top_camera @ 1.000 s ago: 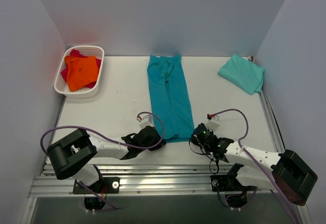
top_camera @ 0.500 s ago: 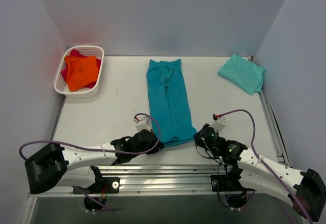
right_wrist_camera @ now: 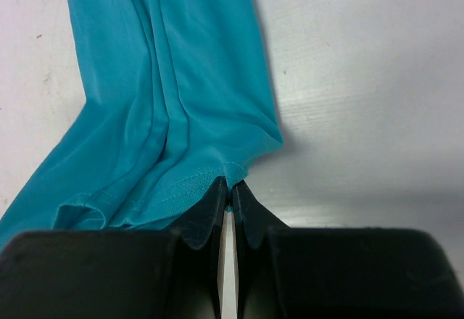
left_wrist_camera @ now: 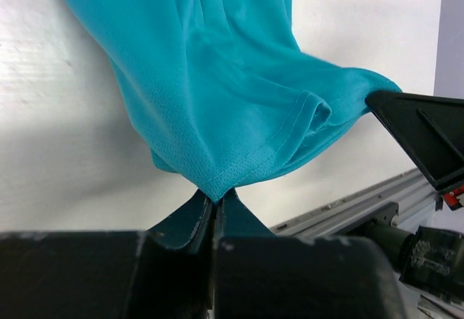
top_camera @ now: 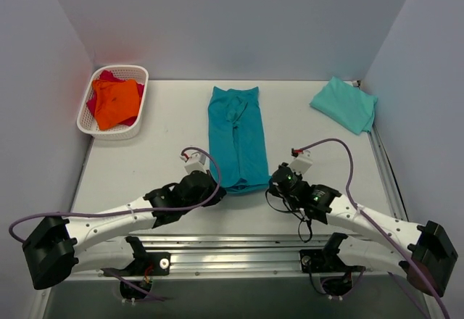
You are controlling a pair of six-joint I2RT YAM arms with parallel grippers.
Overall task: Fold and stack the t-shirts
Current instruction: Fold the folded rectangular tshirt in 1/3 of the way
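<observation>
My left gripper [left_wrist_camera: 215, 199] has its jaws pressed together on the near left corner of the deep teal t-shirt [top_camera: 235, 134], pinching the stitched hem. My right gripper [right_wrist_camera: 230, 188] pinches the near right corner the same way. Between the two grippers the hem sags in a bunched fold.

Just behind both grippers is the table's [top_camera: 159, 152] near edge with its metal rail [top_camera: 239, 250]. Bare tabletop lies open outward of each gripper, to the left and to the right.

Ahead of me the shirt is a long narrow strip. Its long axis points straight away from my grippers, and its far end lies close to the far edge.

Far ahead, well to the right of my right gripper, the folded mint-green t-shirt [top_camera: 344, 104] lies by the right edge. Far ahead and to the left of my left gripper stands the white basket [top_camera: 116, 135], with the orange t-shirt [top_camera: 116, 101] lying on the magenta-red one [top_camera: 106, 77].
</observation>
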